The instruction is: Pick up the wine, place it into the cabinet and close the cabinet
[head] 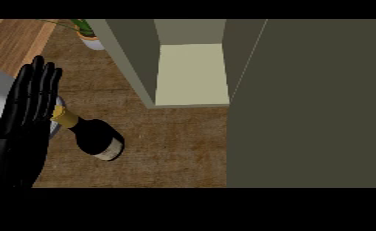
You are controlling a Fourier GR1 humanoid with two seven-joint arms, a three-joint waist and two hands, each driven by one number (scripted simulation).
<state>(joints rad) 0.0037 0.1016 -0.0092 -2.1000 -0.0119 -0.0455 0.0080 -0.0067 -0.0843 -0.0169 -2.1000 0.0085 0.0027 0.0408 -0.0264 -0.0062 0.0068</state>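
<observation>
Head view: my left hand stands at the left edge, fingers straight and pressed together, pointing up; its lower part is cut off. My right hand does not show. The wine stands on the desk, its gold-capped neck touching or just behind my fingers, I cannot tell which. Its pale label is turned away, so no writing can be read. The cabinet is open, its door filling the right side and hiding whatever lies past it. A plant is cut off at the top.
</observation>
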